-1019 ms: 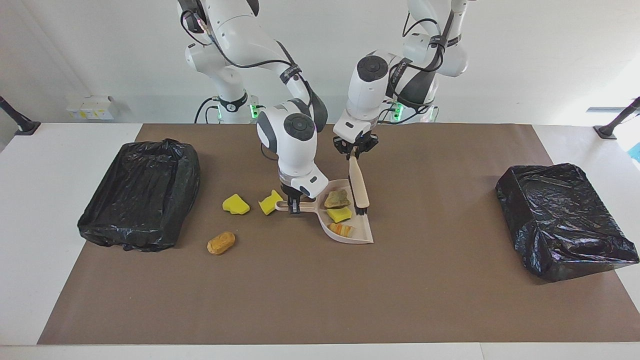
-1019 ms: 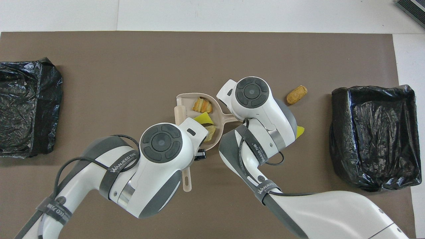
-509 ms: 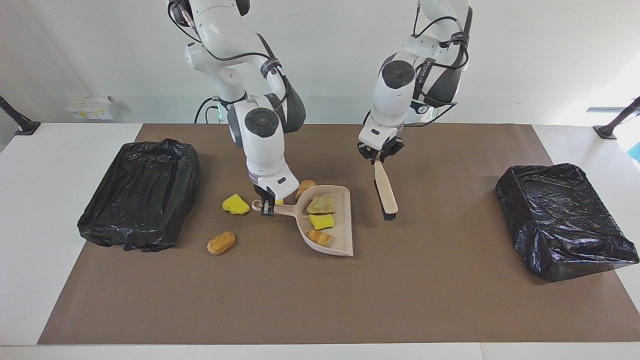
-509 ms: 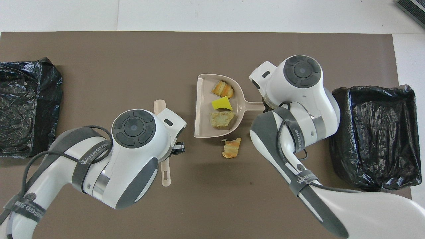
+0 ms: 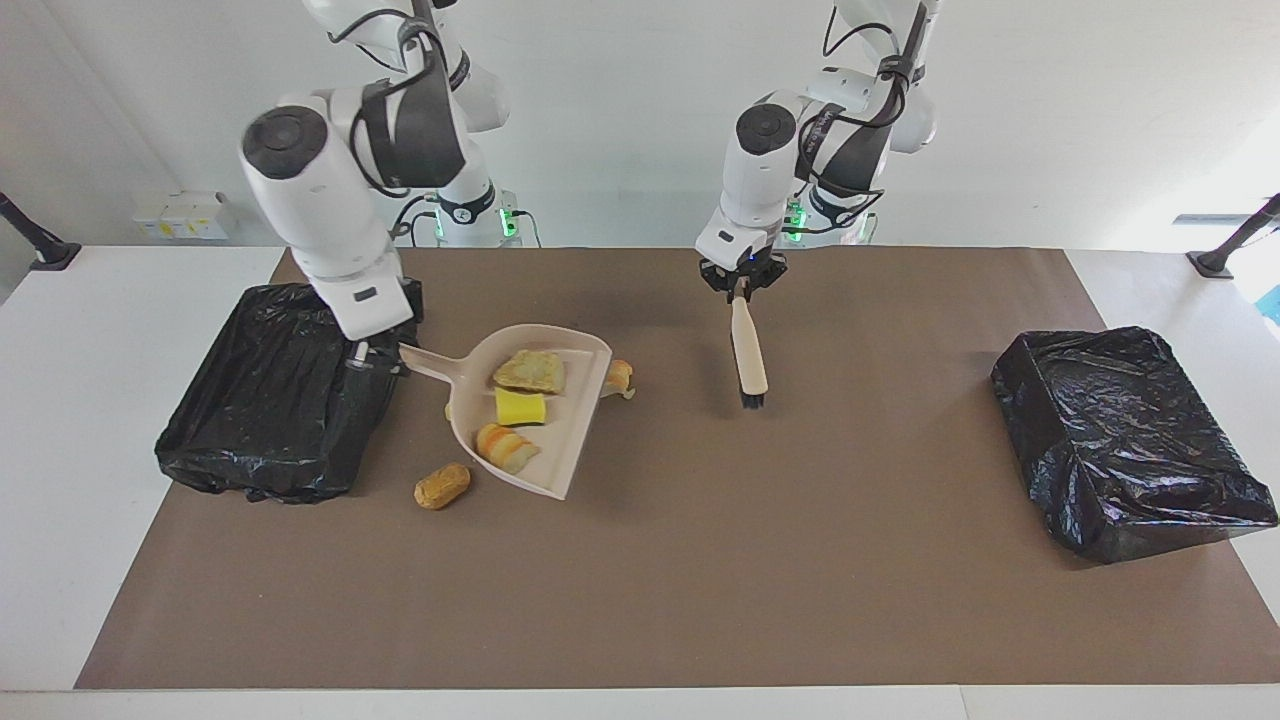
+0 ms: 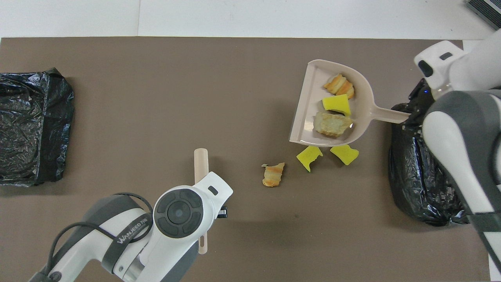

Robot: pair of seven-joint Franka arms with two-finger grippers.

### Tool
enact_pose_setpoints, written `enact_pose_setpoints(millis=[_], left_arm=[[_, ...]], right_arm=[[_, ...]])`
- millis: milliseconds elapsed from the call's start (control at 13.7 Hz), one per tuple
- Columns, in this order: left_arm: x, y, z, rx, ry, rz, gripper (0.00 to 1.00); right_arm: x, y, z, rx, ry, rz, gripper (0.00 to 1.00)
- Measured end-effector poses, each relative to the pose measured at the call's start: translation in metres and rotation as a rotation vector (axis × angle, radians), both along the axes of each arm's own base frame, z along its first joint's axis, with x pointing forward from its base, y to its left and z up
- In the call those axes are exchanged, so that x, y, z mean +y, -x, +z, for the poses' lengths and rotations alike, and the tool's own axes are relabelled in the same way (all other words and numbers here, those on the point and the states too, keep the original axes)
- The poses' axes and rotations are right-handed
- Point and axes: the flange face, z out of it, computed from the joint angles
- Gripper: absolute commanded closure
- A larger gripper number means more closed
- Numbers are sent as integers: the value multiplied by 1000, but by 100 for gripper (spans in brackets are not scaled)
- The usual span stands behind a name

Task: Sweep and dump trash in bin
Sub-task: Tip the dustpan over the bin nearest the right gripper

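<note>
My right gripper point(image 5: 372, 362) is shut on the handle of the beige dustpan point(image 5: 572, 420), held tilted in the air beside the black bin point(image 5: 285, 385) at the right arm's end. In the pan lie a tan bread piece point(image 5: 528, 371), a yellow sponge chunk point(image 5: 520, 406) and an orange-striped bread piece point(image 5: 505, 447). A brown bun point(image 5: 442, 485) and a bread piece point(image 5: 618, 377) lie on the mat. Two yellow chunks point(image 6: 309, 157) point(image 6: 344, 154) lie beside the pan in the overhead view. My left gripper point(image 5: 742, 285) is shut on the brush point(image 5: 748, 350), bristles down over mid-table.
A second black bag-lined bin point(image 5: 1130, 440) stands at the left arm's end of the brown mat point(image 5: 700, 580). The right arm's forearm hangs over the bin at its end in the overhead view point(image 6: 430, 172).
My right arm has lifted the dustpan with its three pieces and carried it toward the bin at its end, uncovering two yellow chunks. The left arm has drawn the brush slightly toward the robots.
</note>
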Motion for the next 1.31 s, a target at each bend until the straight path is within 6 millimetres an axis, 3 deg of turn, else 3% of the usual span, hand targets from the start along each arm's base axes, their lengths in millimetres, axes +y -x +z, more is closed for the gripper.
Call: enact_pose_setpoints(millis=[218,437,655,800,1091,1164,1310], left_arm=[[-32,57,-15,-26,3,26,100],[-47,101,-39,-44,12,25,100],[-42,115,-61,-49,17,20,100],[-41,116,-61,-53,22,21,0],[-40,109,-53,-61,38,41,0],[-39,99,-47,-69,51,59,0],[-24,57,-26,-94,85,72,0]], right_arm=[[-100,19,16,11,24,-83,100],[-209,49,18,41,108,-96,100],[-280,79,27,78,223,-20,100],[-293,88,27,99,366,46,100],[-275,105,2,129,554,116,100],[-270,107,0,138,594,127,100],[-258,106,0,136,662,158,100]])
